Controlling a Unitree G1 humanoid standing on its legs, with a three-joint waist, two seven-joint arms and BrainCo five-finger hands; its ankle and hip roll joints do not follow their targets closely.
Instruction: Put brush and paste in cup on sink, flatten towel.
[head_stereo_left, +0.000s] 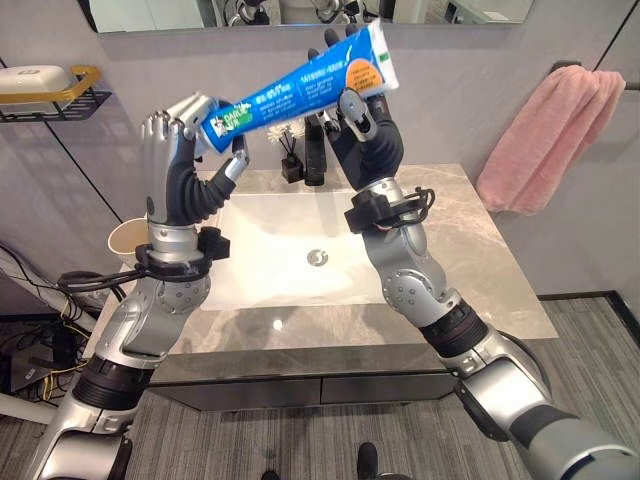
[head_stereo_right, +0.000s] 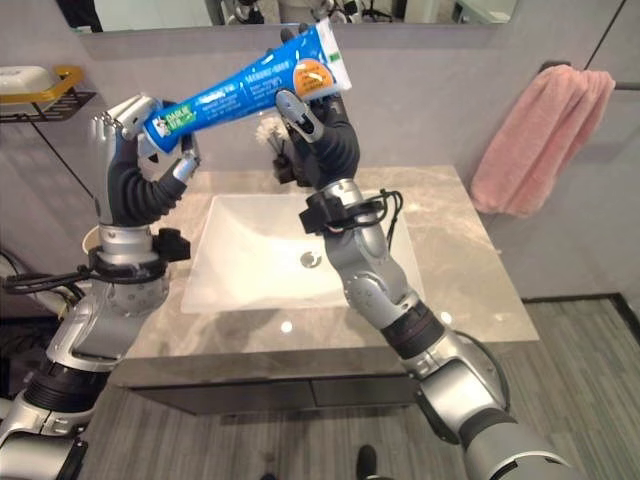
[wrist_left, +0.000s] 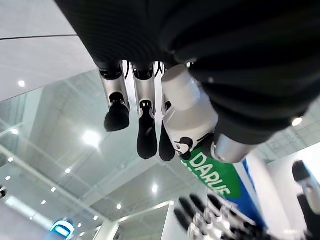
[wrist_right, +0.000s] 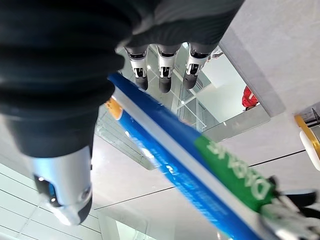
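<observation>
Only the left robot hand (head_stereo_left: 175, 165) grips the toothpaste tube (head_stereo_left: 300, 85), hiding its cap.

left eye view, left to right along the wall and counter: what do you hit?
Wire shelf with soap dish → paper cup → left hand on the cap end of the toothpaste tube → black faucet → right hand on the tube's flat end → pink towel.

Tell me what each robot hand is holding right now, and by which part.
Only one holds the toothpaste tube above the sink: the left robot hand grips its white cap end, the right robot hand is open at its flat crimped end.
</observation>
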